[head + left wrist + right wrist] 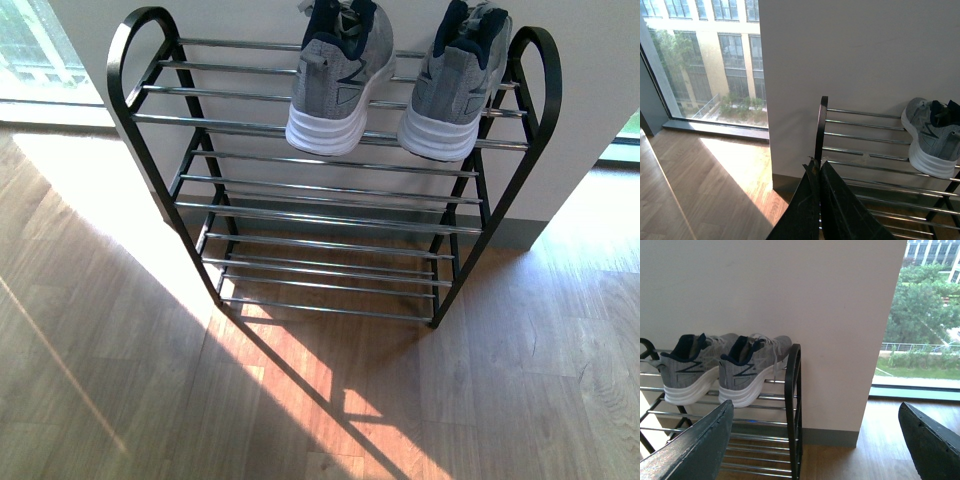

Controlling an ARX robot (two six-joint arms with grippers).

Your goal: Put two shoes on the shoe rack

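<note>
Two grey knit sneakers with white soles stand side by side on the top shelf of the shoe rack, one left of the other, heels toward me. Neither arm shows in the front view. In the left wrist view my left gripper is shut and empty, off the rack's left end, one sneaker beyond. In the right wrist view my right gripper is wide open and empty beside the rack's right end, with both sneakers on top.
The rack stands against a white wall on a wooden floor. Floor-level windows flank the wall on both sides. Sunlight falls across the floor left of and under the rack.
</note>
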